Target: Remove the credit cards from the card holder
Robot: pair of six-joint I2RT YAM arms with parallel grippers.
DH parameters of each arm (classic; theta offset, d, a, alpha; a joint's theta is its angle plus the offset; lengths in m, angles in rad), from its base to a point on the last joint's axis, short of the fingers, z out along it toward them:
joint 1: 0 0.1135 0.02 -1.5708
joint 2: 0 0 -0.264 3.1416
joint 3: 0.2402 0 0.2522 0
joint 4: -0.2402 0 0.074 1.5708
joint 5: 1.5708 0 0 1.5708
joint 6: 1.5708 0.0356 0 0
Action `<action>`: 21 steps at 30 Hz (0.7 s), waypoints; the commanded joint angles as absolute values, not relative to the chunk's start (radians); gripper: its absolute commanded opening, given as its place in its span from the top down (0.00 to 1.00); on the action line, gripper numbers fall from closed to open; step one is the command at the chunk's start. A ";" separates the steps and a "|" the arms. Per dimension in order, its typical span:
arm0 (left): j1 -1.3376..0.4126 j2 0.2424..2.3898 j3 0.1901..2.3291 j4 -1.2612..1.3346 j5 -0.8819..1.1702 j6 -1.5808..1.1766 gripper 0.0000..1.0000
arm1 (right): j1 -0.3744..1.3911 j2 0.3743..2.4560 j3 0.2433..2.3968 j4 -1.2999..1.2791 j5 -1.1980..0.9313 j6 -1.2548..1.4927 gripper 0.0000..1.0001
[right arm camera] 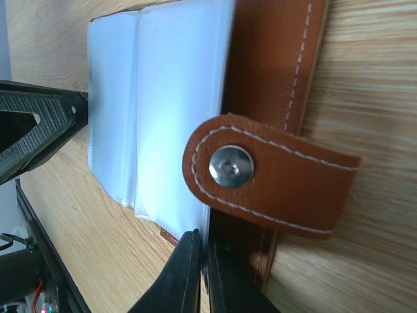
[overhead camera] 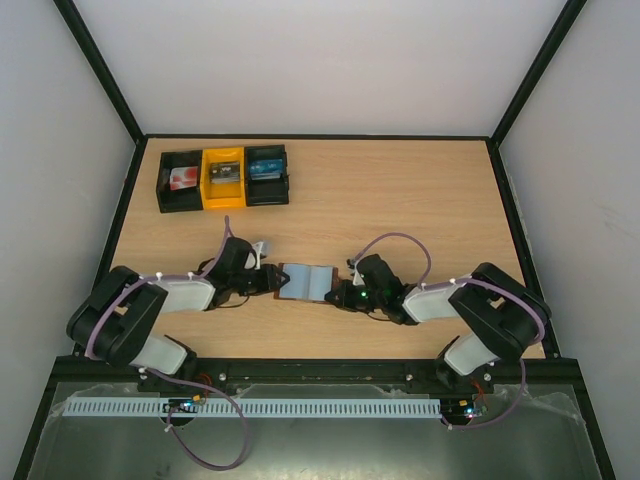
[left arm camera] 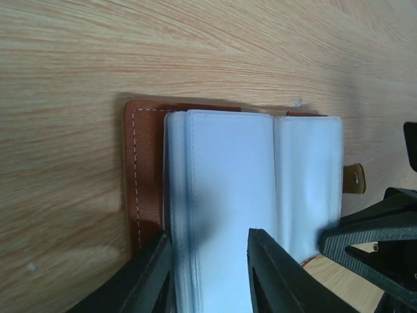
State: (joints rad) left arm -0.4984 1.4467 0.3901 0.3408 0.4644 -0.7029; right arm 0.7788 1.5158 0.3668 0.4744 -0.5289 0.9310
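Note:
The card holder (overhead camera: 305, 282), brown leather with pale blue pocket leaves, lies open on the table between both grippers. The left wrist view has my left gripper (left arm camera: 207, 236) open, its fingers (left arm camera: 148, 277) astride the left pocket leaf (left arm camera: 228, 176), one at the leaf's outer edge. My right gripper (right arm camera: 204, 251) is shut on the near edge of the card holder (right arm camera: 260, 78), where the pale leaf meets the brown cover, just below the snap tab (right arm camera: 273, 173). The credit cards are hidden; none shows in the pockets.
Three small bins stand side by side at the back left: black (overhead camera: 181, 180), yellow (overhead camera: 223, 177) and black (overhead camera: 267, 173), each with a small flat item inside. A black frame (overhead camera: 320, 137) edges the wooden table (overhead camera: 420, 200).

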 commanded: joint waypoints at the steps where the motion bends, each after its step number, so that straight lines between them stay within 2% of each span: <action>1: -0.516 1.484 0.353 0.411 0.474 -0.729 0.69 | 0.781 1.546 0.355 0.503 -0.530 0.925 0.95; 9: -0.540 1.501 0.343 0.521 0.534 -0.797 0.88 | 0.783 1.550 0.343 0.521 -0.530 0.927 0.96; 16: -0.568 1.459 0.335 0.548 0.545 -0.845 0.96 | 0.782 1.557 0.345 0.522 -0.531 0.924 0.97; 21: -0.568 1.394 0.346 0.431 0.471 -0.809 0.93 | 0.782 1.533 0.353 0.487 -0.513 0.912 0.95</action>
State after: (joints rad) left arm -0.5625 1.4502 0.3431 0.5034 0.5163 -0.8337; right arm 0.7788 1.5356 0.3588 0.5175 -0.5373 0.9310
